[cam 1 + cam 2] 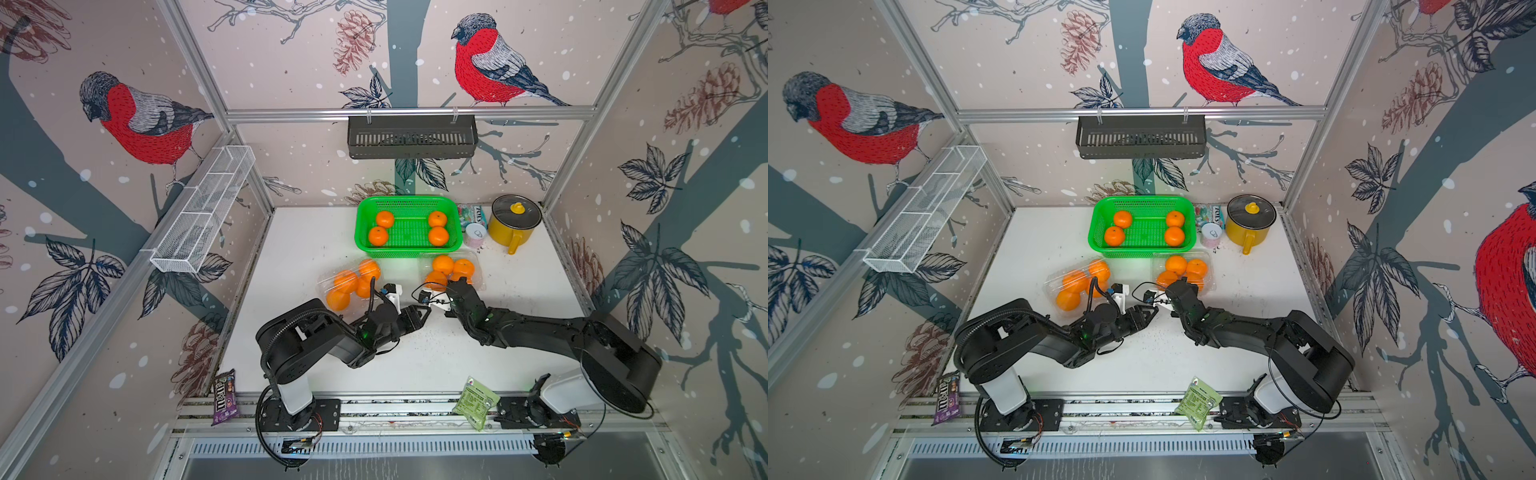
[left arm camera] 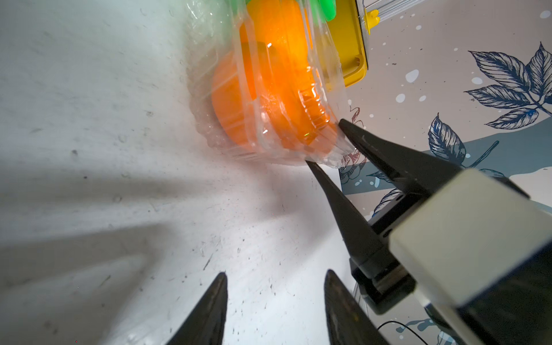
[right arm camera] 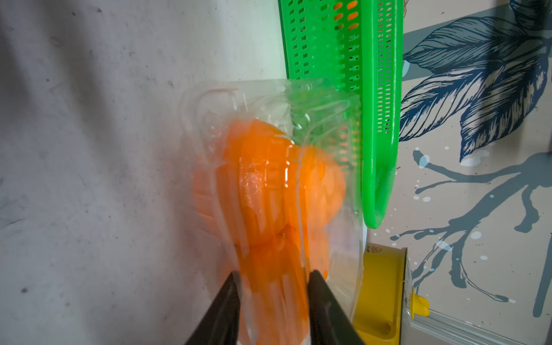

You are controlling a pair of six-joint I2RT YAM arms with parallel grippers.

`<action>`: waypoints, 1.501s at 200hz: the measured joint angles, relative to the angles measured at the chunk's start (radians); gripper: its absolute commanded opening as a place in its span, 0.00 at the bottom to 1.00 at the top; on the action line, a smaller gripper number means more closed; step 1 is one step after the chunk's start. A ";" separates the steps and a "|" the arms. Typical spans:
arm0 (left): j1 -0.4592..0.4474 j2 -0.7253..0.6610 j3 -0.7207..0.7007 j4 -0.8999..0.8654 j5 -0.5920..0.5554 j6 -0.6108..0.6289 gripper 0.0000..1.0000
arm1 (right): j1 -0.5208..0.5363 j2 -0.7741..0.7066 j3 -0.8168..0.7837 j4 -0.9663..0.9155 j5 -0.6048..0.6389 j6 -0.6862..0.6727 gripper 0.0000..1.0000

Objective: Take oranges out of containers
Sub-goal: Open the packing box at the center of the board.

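White table (image 1: 299,249) bearing containers (image 1: 478,279); bullfinch-papered walls (image 1: 291,62).

R wrist view: oranges (image 3: 268,185) inside the right container (image 3: 209,98) smear into one blur behind the clear plastic, count unclear. R gripper (image 3: 274,273) fingers run off the frame edge; can't tell whether they press the plastic or just flank it. In both top views its tips sit hidden under its own wrist. L wrist view: L gripper (image 2: 275,273) fingers cut off likewise; green basket (image 2: 327,10) only a sliver at the edge, yellow pot (image 2: 352,44) cropped. In a top view, left container (image 1: 323,282) sits partly behind the L arm's cable (image 1: 371,291), lid state unclear. Label on small can (image 1: 475,235) too small to read.
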 measured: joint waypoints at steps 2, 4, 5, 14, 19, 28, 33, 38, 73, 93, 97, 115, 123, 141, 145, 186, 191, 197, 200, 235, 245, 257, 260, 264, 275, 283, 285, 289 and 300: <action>0.000 0.001 0.001 0.000 0.000 -0.003 0.52 | 0.000 0.002 0.001 0.000 0.000 0.000 0.19; 0.000 0.002 0.001 0.000 0.000 -0.007 0.51 | -0.001 0.003 0.001 0.001 0.000 0.000 0.17; 0.000 0.002 0.002 0.000 0.000 -0.008 0.51 | -0.002 0.003 0.001 0.001 0.000 -0.001 0.16; 0.000 0.005 0.002 0.000 0.000 -0.015 0.51 | -0.003 0.007 0.003 0.010 0.003 -0.002 0.08; 0.000 0.007 0.002 0.000 -0.001 -0.019 0.50 | -0.003 0.008 0.006 0.015 0.005 -0.003 0.06; -0.001 0.011 0.005 0.000 -0.003 -0.033 0.50 | -0.004 0.011 0.012 0.019 0.005 -0.002 0.05; -0.001 0.013 0.008 0.000 -0.007 -0.035 0.50 | -0.004 0.013 0.017 0.019 0.004 -0.002 0.05; -0.002 0.015 0.012 0.000 -0.009 -0.038 0.49 | -0.005 0.014 0.021 0.019 0.004 -0.002 0.04; -0.002 0.059 0.054 0.001 -0.027 -0.070 0.47 | -0.006 0.005 0.027 0.008 -0.003 0.002 0.02; -0.003 0.098 0.077 0.008 -0.031 -0.096 0.46 | -0.010 -0.009 0.030 -0.010 -0.016 0.006 0.01; -0.003 0.106 0.079 0.008 -0.031 -0.104 0.46 | -0.010 -0.011 0.032 -0.016 -0.019 0.008 0.01; -0.004 0.132 0.087 0.023 -0.040 -0.124 0.45 | -0.011 -0.021 0.035 -0.031 -0.027 0.021 0.01; -0.005 0.138 0.091 0.034 -0.047 -0.136 0.45 | -0.011 -0.024 0.037 -0.039 -0.031 0.028 0.01; -0.007 0.145 0.111 0.058 -0.049 -0.143 0.45 | -0.011 -0.026 0.046 -0.057 -0.039 0.035 0.01; -0.008 0.145 0.115 0.063 -0.049 -0.143 0.45 | -0.011 -0.026 0.048 -0.061 -0.040 0.036 0.01; -0.027 0.150 0.148 0.088 -0.053 -0.145 0.43 | -0.008 -0.026 0.076 -0.095 -0.054 0.066 0.01; -0.027 0.154 0.153 0.086 -0.055 -0.146 0.42 | -0.006 -0.026 0.077 -0.099 -0.057 0.072 0.01; -0.028 0.160 0.160 0.082 -0.059 -0.154 0.42 | -0.006 -0.026 0.078 -0.100 -0.058 0.079 0.01; -0.028 0.163 0.163 0.081 -0.061 -0.156 0.42 | -0.005 -0.026 0.078 -0.101 -0.059 0.080 0.01; -0.030 0.192 0.178 0.069 -0.111 -0.219 0.41 | -0.002 -0.023 0.078 -0.113 -0.068 0.086 0.01; -0.031 0.194 0.178 0.069 -0.130 -0.237 0.41 | 0.001 -0.022 0.078 -0.114 -0.071 0.087 0.01; -0.033 0.194 0.178 0.068 -0.160 -0.261 0.40 | 0.003 -0.021 0.078 -0.114 -0.075 0.088 0.01; -0.034 0.194 0.178 0.068 -0.166 -0.268 0.40 | 0.004 -0.021 0.079 -0.114 -0.076 0.088 0.01; -0.035 0.194 0.178 0.067 -0.177 -0.276 0.39 | 0.005 -0.021 0.079 -0.114 -0.079 0.088 0.01; -0.042 0.193 0.178 0.055 -0.209 -0.296 0.39 | 0.005 -0.020 0.079 -0.115 -0.082 0.092 0.01; -0.048 0.192 0.178 0.040 -0.232 -0.304 0.39 | 0.005 -0.019 0.079 -0.115 -0.083 0.097 0.01; -0.050 0.190 0.179 0.036 -0.238 -0.307 0.39 | 0.006 -0.019 0.079 -0.115 -0.083 0.099 0.00; -0.053 0.188 0.179 0.025 -0.248 -0.312 0.39 | 0.006 -0.018 0.080 -0.115 -0.084 0.104 0.01; -0.063 0.182 0.185 -0.001 -0.274 -0.323 0.39 | 0.008 -0.016 0.080 -0.116 -0.088 0.107 0.00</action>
